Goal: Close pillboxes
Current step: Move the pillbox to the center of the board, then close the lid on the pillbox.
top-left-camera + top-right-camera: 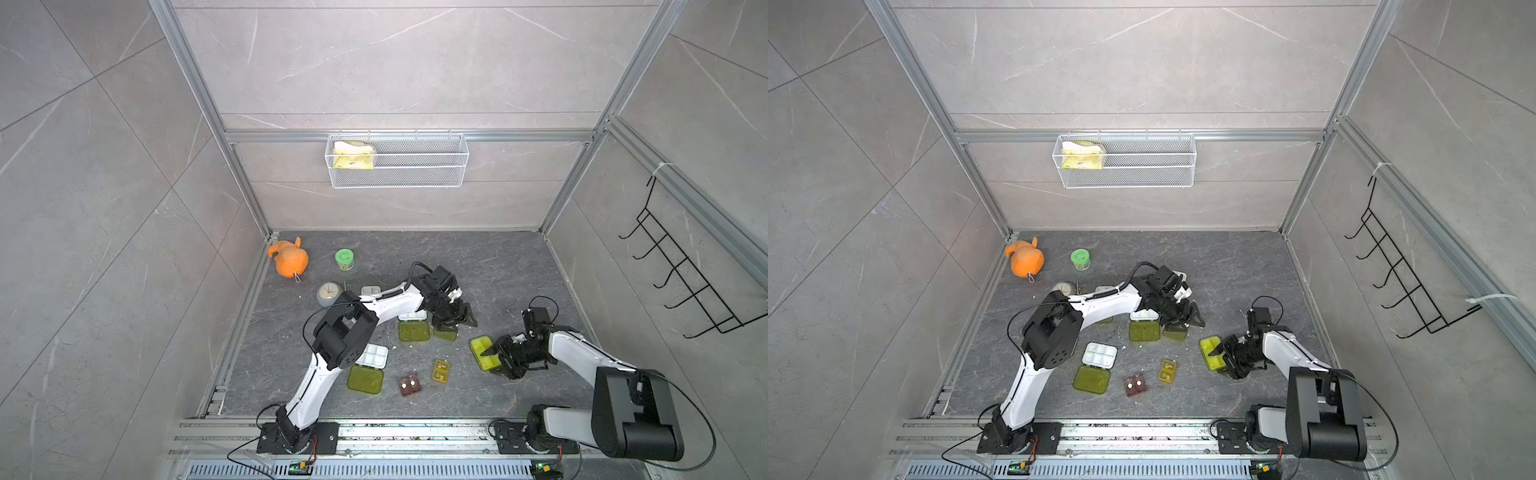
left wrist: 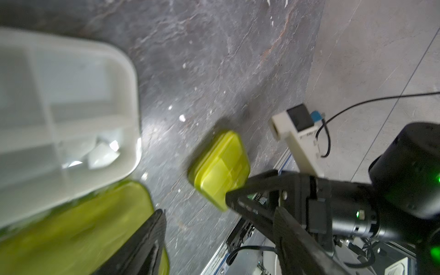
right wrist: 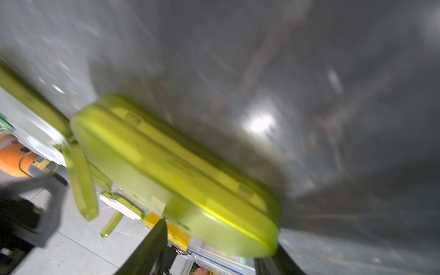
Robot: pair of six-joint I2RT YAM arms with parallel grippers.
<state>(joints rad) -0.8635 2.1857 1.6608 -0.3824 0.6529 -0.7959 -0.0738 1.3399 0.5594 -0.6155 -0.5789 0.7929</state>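
A closed yellow-green pillbox [image 1: 482,347] lies flat at the right of the table. My right gripper [image 1: 492,362] stands open at its near end, one finger over the lid and the other by the corner. The right wrist view is blurred, with this pillbox [image 3: 166,166] between the fingers. My left gripper [image 1: 457,324] is open and empty above the flipped-out lid [image 1: 445,334] of an open pillbox. Two other pillboxes lie open, white tray [image 1: 372,356] with lid [image 1: 365,380], and tray [image 1: 412,316] with lid [image 1: 414,332]. Tiny amber [image 1: 440,371] and brown [image 1: 410,385] pillboxes sit in front.
An orange plush toy [image 1: 289,259], a green-lidded jar [image 1: 345,258] and a small round clock [image 1: 328,293] stand at the back left. Another white tray [image 1: 370,289] shows behind the left arm. A wire basket [image 1: 397,160] hangs on the back wall.
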